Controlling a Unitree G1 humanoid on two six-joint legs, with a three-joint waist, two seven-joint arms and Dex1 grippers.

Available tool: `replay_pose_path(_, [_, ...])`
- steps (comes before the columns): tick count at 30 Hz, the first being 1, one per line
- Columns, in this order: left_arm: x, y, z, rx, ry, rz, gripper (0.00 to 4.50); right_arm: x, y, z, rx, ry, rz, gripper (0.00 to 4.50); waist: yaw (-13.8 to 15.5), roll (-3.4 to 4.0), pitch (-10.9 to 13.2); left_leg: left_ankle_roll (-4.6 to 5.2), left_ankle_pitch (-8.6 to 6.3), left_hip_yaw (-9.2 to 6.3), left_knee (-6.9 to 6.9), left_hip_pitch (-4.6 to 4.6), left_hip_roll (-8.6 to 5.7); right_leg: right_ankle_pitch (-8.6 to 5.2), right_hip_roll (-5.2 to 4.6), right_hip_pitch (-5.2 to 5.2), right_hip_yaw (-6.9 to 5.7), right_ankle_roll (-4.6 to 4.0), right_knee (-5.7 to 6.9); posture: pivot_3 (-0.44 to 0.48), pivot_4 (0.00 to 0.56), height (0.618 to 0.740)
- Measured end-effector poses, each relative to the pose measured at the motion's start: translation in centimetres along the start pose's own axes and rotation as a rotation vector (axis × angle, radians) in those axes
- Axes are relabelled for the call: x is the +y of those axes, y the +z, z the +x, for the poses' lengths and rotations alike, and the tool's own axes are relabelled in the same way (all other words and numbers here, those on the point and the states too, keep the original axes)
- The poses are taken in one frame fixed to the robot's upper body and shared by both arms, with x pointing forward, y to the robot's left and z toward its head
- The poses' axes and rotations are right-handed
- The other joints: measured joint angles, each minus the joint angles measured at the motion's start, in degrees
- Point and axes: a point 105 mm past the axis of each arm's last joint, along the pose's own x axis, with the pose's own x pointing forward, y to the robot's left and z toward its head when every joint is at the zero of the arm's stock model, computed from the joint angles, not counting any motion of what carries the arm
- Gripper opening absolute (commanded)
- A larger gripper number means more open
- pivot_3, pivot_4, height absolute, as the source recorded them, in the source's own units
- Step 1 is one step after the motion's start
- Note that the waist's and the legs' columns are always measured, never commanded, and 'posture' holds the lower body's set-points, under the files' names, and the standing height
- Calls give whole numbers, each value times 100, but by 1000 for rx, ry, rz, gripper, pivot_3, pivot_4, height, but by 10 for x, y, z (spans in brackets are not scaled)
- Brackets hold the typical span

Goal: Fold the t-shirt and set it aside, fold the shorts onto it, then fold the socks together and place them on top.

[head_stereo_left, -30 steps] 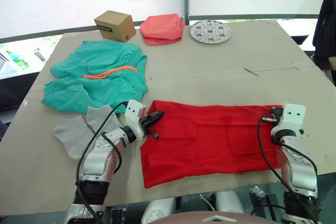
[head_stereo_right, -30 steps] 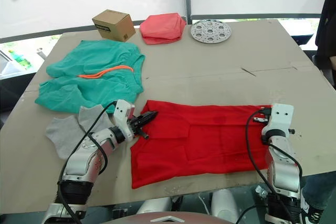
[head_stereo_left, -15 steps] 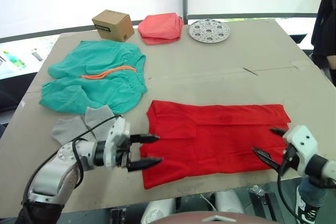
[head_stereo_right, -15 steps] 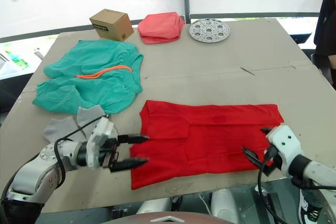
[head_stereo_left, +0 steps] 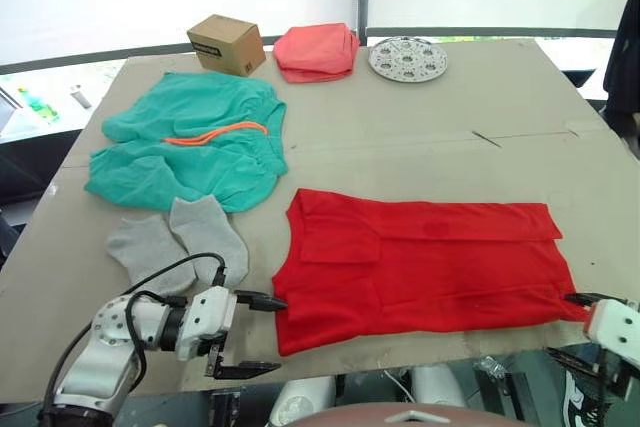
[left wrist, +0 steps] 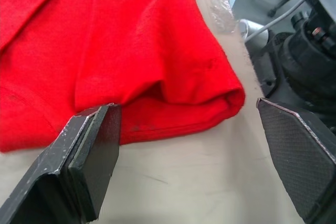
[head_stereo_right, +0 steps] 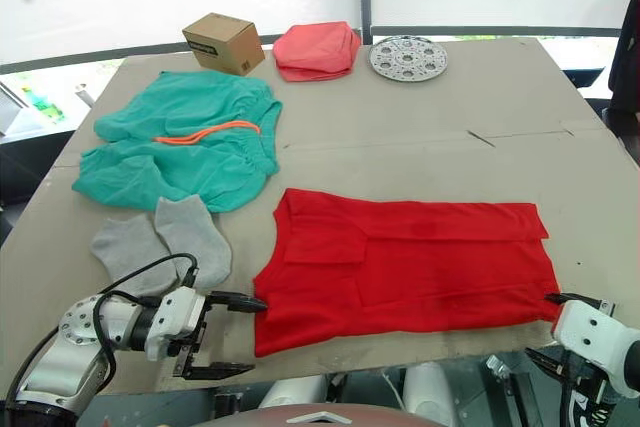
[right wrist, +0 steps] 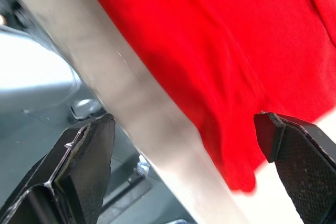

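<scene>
Your left pincer [head_stereo_left: 250, 335] gapes wide and empty at the near-left corner of the t-shirt [head_stereo_left: 420, 262], which lies folded in a band on the tabletop [head_stereo_left: 420, 137]. Your right pincer [head_stereo_right: 560, 325] is also spread, holding nothing, at the shirt's near-right corner. Shorts [head_stereo_left: 190, 142] and socks [head_stereo_left: 175, 242] lie left.

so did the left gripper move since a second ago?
Yes. The left gripper has pulled back off the t-shirt corner toward the table's near edge, open.
</scene>
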Motion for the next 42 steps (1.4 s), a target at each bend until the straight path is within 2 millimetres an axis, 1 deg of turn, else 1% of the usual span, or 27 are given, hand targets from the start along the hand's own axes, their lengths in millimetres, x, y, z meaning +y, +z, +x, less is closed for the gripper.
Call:
replay_pose_path(3, [3, 3, 4, -12, 24, 14, 4429, -4, -3, 1, 1, -22, 4, 4500, -3, -1, 1, 0, 0, 1, 0, -1, 0, 0, 0, 0, -10, 0, 0, 0, 150, 740])
replay_pose_path(5, [4, 11, 13, -32, 36, 41, 4429, -5, -6, 1, 5, -32, 9, 4500, -2, -5, 3, 0, 0, 1, 1, -2, 0, 0, 0, 0, -10, 0, -1, 0, 150, 740])
replay_pose_path(7, [4, 18, 18, -47, 42, 57, 4429, -7, -6, 1, 2, -40, 0, 4500, -2, -7, 2, 0, 0, 0, 1, -1, 0, 1, 1, 1, -11, 0, 0, 0, 150, 740])
replay_pose_path(12, [0, 30, 24, -61, 63, 79, 4429, -11, -8, 2, 2, -65, -1, 4500, -13, -11, 0, 0, 0, 6, 2, 2, 0, 0, 2, 2, -11, 1, 1, 0, 150, 740])
replay_pose_path(18, [-7, 22, 25, -33, 83, 42, 4429, -21, -5, 4, -5, -95, -8, 4500, -8, -9, 2, 1, 0, 6, 2, 2, 0, 0, 3, 2, -14, 1, 1, 0, 150, 740])
replay_pose_path(23, [-16, 13, 29, 4, 83, 43, 4429, -21, -3, 7, 6, -64, -41, 4500, -6, -13, 1, 0, 0, 5, 1, 2, 1, 0, 3, 2, -16, 0, 1, 0, 150, 740])
replay_pose_path(26, [-17, 11, 29, 13, 98, 37, 4429, -22, -1, 8, 2, -59, -48, 4500, -6, -17, -1, 0, -1, 5, 1, 2, 2, 0, 4, 2, -16, 0, 1, 0, 150, 740])
replay_pose_path(27, [-16, 11, 29, 14, 107, 37, 4033, -23, -1, 9, 1, -58, -51, 4096, -7, -17, -1, 0, -1, 5, 2, 2, 3, 0, 4, 3, -16, 0, 1, 0, 150, 740])
replay_pose_path(28, [-16, 11, 28, 14, 111, 39, 3875, -22, -1, 9, 2, -55, -52, 3936, -7, -17, -1, 1, -1, 6, 2, 3, 3, 0, 4, 3, -15, 0, 1, 0, 150, 740])
replay_pose_path(29, [-15, 12, 28, 15, 115, 41, 3562, -22, -1, 10, 3, -49, -53, 3626, -8, -18, -1, 1, -1, 6, 2, 3, 3, 0, 4, 3, -15, 0, 1, 0, 150, 740])
replay_pose_path(30, [-15, 12, 28, 18, 117, 45, 3148, -20, -1, 11, 2, -42, -52, 3175, -8, -18, -1, 1, -1, 6, 2, 3, 3, 0, 4, 3, -16, 0, 1, 0, 150, 740])
replay_pose_path(33, [-14, 14, 24, 27, 122, 75, 1623, -17, -1, 14, 3, -21, -49, 1640, -8, -13, 1, 1, 0, 7, 1, 3, 3, 0, 4, 2, -16, 0, 1, 0, 150, 740])
replay_pose_path(34, [-14, 13, 23, 30, 124, 88, 1185, -16, -1, 15, 3, -12, -49, 1200, -9, -13, 1, 1, 0, 7, 1, 4, 2, 0, 4, 2, -16, 0, 1, 0, 150, 740])
replay_pose_path(36, [-13, 10, 22, 39, 133, 96, 530, -16, 0, 16, 4, -8, -48, 518, -12, -13, 1, 1, 0, 8, 2, 4, 2, 0, 5, 2, -16, 0, 1, 0, 150, 740])
replay_pose_path(37, [-12, 8, 21, 38, 142, 103, 43, -16, 0, 18, 6, -6, -49, 61, -10, -14, 1, 1, 0, 8, 2, 3, 2, 0, 5, 3, -16, 0, 1, 0, 150, 740])
replay_pose_path(42, [-13, 8, 19, 19, 141, 94, 43, -20, 2, 18, 16, 1, -56, 61, -9, -11, 2, 1, 0, 9, 3, 4, 2, 0, 5, 2, -16, 1, 3, 0, 150, 740])
